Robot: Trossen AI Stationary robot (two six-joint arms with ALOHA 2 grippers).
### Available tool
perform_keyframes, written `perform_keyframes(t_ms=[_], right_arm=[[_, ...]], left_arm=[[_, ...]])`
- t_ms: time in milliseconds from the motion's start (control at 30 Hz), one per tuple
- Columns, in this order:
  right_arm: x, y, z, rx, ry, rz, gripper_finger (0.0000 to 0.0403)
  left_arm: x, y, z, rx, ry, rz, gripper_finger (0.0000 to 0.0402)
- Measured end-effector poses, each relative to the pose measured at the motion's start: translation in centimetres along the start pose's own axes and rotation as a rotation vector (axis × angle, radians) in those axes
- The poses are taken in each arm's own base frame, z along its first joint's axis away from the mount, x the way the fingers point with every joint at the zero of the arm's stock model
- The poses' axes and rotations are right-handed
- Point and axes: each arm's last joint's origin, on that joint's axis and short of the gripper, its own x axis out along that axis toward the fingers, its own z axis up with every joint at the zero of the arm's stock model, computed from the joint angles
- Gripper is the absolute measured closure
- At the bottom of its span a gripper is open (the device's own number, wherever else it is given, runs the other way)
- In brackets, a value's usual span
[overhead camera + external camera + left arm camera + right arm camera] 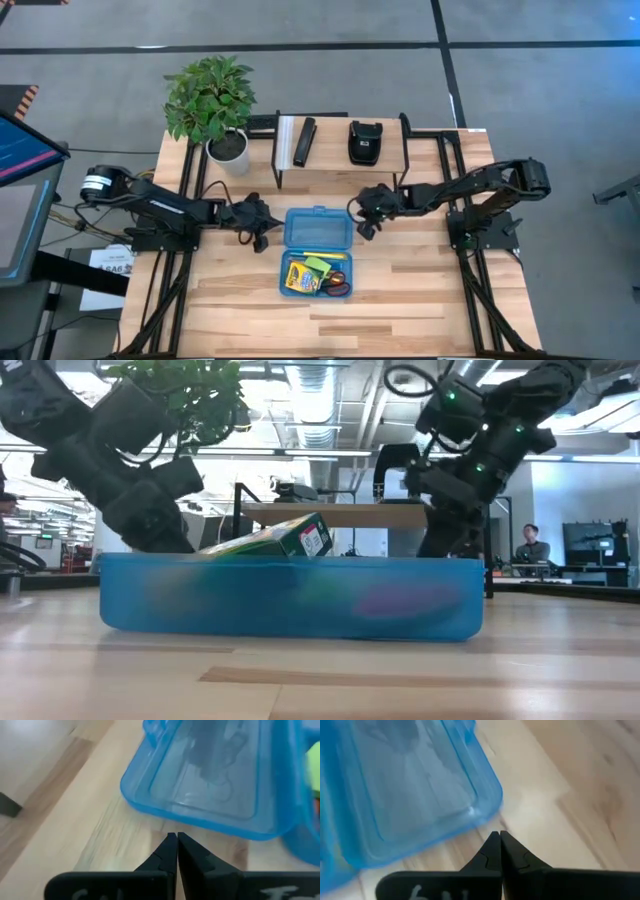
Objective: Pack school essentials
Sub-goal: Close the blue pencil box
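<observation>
You see the open blue case [318,227] mid-table between your closed, empty left gripper [262,226] and right gripper [362,215], its near half holding the crayon box [297,277], sticky pad [318,265] and scissors [337,290], with the plant [210,96] and shelf [340,150] behind.

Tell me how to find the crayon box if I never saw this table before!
Look at the middle of the wooden table, where an open blue plastic case lies between the two robot arms. Its half nearer the table's front edge is full of school things. The crayon box lies at that half's left side: it is the yellow-green cardboard box, bigger than everything beside it.
</observation>
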Motion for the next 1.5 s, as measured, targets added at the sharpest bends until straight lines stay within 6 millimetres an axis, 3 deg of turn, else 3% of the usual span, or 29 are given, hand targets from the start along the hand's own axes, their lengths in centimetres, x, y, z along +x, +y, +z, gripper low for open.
perform_keyframes(t_ms=[533,867,1500], right_arm=[[4.2,-0.3,-1.4,0.026,0.081,0.007,0.0396],[3.0,0.1,-0.2,0.01,-0.016,0.061,0.0396],[0.4,1.6,0.2,-0.027,-0.071,0.119,0.0396]], left_arm=[[2.4,1.8,-0.8,-0.033,0.031,0.049,0.0401],[2.7,1.8,0.1,-0.023,0.004,0.014,0.0402],[2.3,1.4,1.0,-0.021,-0.014,-0.027,0.0401]])
